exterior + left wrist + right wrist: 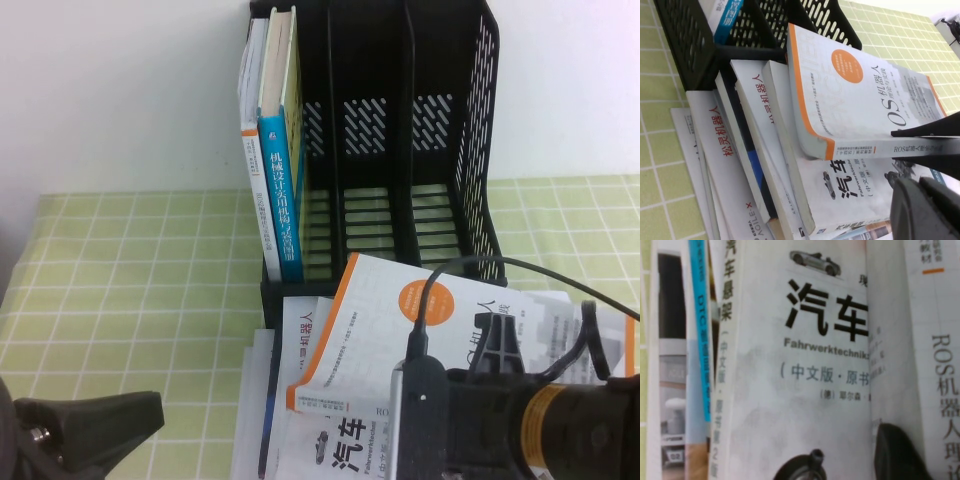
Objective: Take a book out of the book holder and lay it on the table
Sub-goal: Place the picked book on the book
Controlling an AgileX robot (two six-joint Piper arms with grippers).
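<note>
The high view looks down over the table (120, 260) toward the book holder (400, 150). Both wrist views sit close above the book (865, 105), which all three share.

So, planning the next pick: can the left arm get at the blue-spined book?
Likely yes: the blue-spined book stands spine-out, uncovered; left gripper sits low left, right gripper clamps the ROS book at right.

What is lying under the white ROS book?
The ROS book, gripped by the right pincer, rests on the white car book, atop more stacked books. The table beneath is covered. Left pincer is parked nearby.
</note>
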